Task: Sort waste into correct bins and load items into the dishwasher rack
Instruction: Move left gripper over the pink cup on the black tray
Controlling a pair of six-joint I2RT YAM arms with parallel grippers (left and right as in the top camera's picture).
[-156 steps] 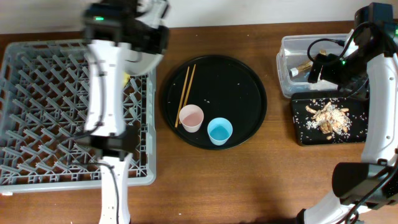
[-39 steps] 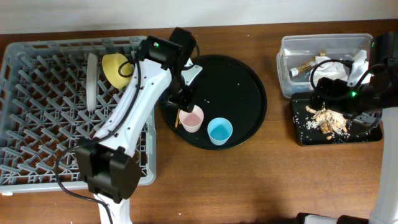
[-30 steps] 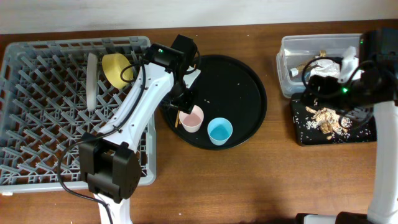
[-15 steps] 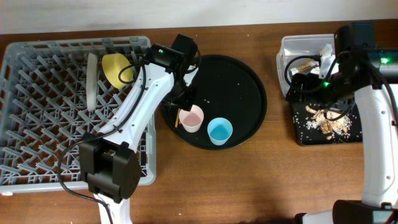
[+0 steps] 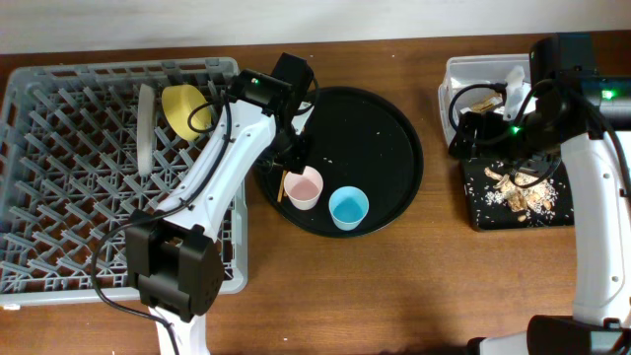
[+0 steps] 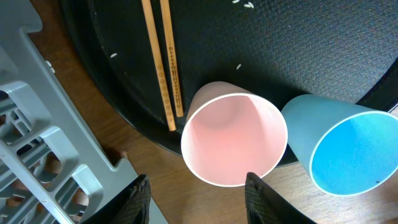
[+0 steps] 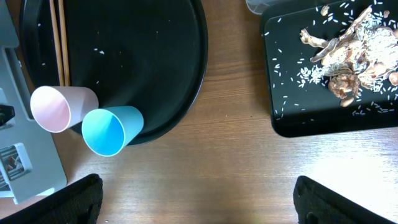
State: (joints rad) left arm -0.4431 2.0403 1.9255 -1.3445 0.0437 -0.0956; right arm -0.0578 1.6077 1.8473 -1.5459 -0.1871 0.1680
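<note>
**Pink cup dead ahead of the half-open left hand**

Seen from its own wrist camera, the left hand [image 6: 198,180] hangs low with its two fingers [image 6: 138,200] half open and nothing between them. The pink cup [image 6: 234,140] stands upright just beyond the fingertips, at about 12 to 1 o'clock from the hand, its mouth open to the camera. The finger gap looks narrower than the cup's rim. The cup sits slightly toward the 3 o'clock finger, so I judge that the coming grasp needs a short advance and a small shift that way.

Outward from there, the light blue cup [image 6: 348,152] stands close against the pink one at its 3 o'clock. That is the tight side for a finger to slip down. The chopsticks [image 6: 163,59] lie at 11 o'clock, side by side, their long axis running 12 to 6. Their near ends stop just beside the pink cup's rim. All of this rests on the round black tray [image 6: 280,50]. The rack [image 6: 43,149] lies at 8 to 9 o'clock, its wall near the tray's edge.

From overhead, the grey plate [image 5: 146,128] and the yellow bowl [image 5: 185,108] stand on edge in the rack's far corner.

The right hand [image 7: 196,186] is spread wide and empty. It hovers above the tabletop [image 5: 444,276] near the black bin tray [image 7: 292,118], where the food scraps [image 7: 351,53] lie. The clear tub [image 5: 454,74] sits at that tray's 12 o'clock. This hand is well apart from both cups, so the left one is plainly the nearer.
</note>
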